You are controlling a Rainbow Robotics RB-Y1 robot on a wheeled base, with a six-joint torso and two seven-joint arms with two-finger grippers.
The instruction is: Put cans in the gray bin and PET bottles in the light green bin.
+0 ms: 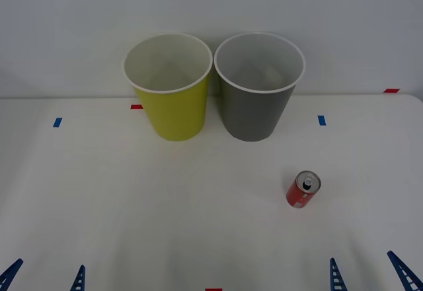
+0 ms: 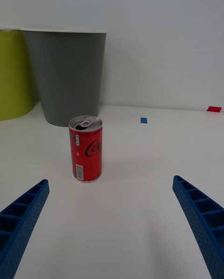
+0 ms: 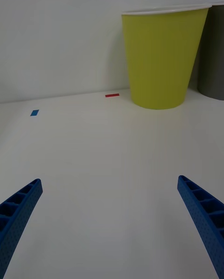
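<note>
Our right gripper [image 2: 112,227] waits well above the near edge of the table [image 1: 198,225], fingers spread wide and holding nothing, with the can [image 2: 86,148] upright just ahead between them and the gray bin [image 2: 65,75] behind it. Our left gripper [image 3: 109,227] is parked wide open too, facing the light green bin [image 3: 163,57]. We risk tipping the can if one finger reaches it first, since it could then roll away; closing too high near the top could let it slip
</note>
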